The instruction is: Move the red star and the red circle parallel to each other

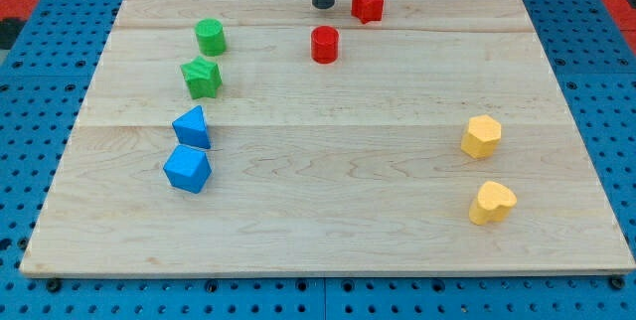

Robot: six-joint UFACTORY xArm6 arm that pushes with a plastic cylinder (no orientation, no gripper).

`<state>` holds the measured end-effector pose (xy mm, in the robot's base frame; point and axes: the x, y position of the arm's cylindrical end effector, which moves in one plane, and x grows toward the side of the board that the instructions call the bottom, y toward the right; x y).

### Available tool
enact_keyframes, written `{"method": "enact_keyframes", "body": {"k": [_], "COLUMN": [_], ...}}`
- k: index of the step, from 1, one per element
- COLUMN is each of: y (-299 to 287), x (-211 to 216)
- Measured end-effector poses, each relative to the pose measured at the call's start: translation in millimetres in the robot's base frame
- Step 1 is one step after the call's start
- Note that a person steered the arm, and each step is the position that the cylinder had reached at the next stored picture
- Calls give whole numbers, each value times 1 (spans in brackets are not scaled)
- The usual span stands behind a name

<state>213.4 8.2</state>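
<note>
My tip (pixel 324 6) rests on the desk (pixel 328 211) close to its top edge, about midway along that edge. There are no fingers on this arm, only the dark rod, so nothing is apart, together or clamped. The red star (pixel 368 4) sits just beside my tip on the view's right, also near the top edge; a narrow gap shows between them. The red circle (pixel 325 44) stands just below my tip, a little further from the top edge, apart from the star.

Toward the desk's left edge, a green circle (pixel 211 37) lies above a green star (pixel 202 78), and below those a blue triangle (pixel 192 127) and a blue cube (pixel 187 169) sit close together. Near the right edge, a yellow hexagon (pixel 481 136) lies above a yellow heart (pixel 491 202), closer to the bottom right corner.
</note>
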Motion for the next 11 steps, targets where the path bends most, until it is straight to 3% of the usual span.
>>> {"method": "enact_keyframes", "body": {"k": [1,2,3,4,5,6,7,8,9,10,11], "y": [52,126,118,101,122,183,187,137,163,93,95], "x": [4,65,119,61,21,21,70,69,43,39,86]}}
